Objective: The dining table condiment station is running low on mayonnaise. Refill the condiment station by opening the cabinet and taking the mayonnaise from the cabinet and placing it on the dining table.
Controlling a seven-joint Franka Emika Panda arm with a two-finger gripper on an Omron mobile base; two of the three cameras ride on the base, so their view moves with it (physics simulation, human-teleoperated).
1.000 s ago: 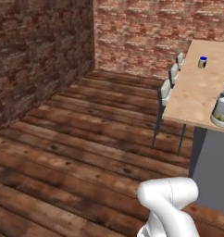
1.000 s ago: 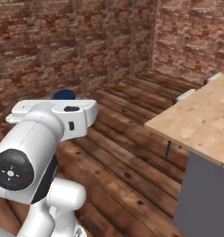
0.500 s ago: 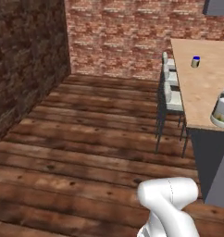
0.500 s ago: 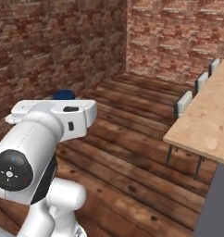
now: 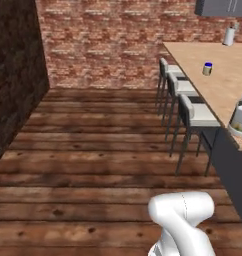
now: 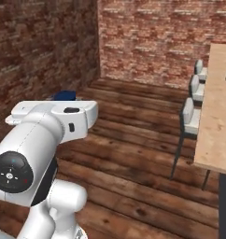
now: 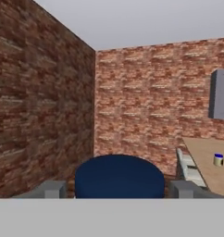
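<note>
Brick walls close off the far end and the left side of a room floored in dark wooden planks (image 5: 93, 150). Along the right runs the dining desk (image 5: 228, 75), a long light wood-grain top with three pale-seated stools (image 5: 195, 115) tucked against its near edge. On that top stands a small beige jar with a bright blue lid (image 5: 207, 68), with a white bottle-like item (image 5: 229, 36) farther back and a pale rounded container (image 5: 240, 120) near the picture's right edge. Grey upper cabinets (image 5: 223, 7) hang on the far wall above the desk's end. In the hand view, the mayonnaise (image 7: 119, 178) shows its dark navy lid between the two grey fingers (image 7: 51, 189), which sit at either side of it, so the hand (image 7: 117, 190) appears closed around the jar. From the right base view the same navy lid (image 6: 65, 95) peeks out just past the white arm (image 6: 49, 126), well apart from the desk.
</note>
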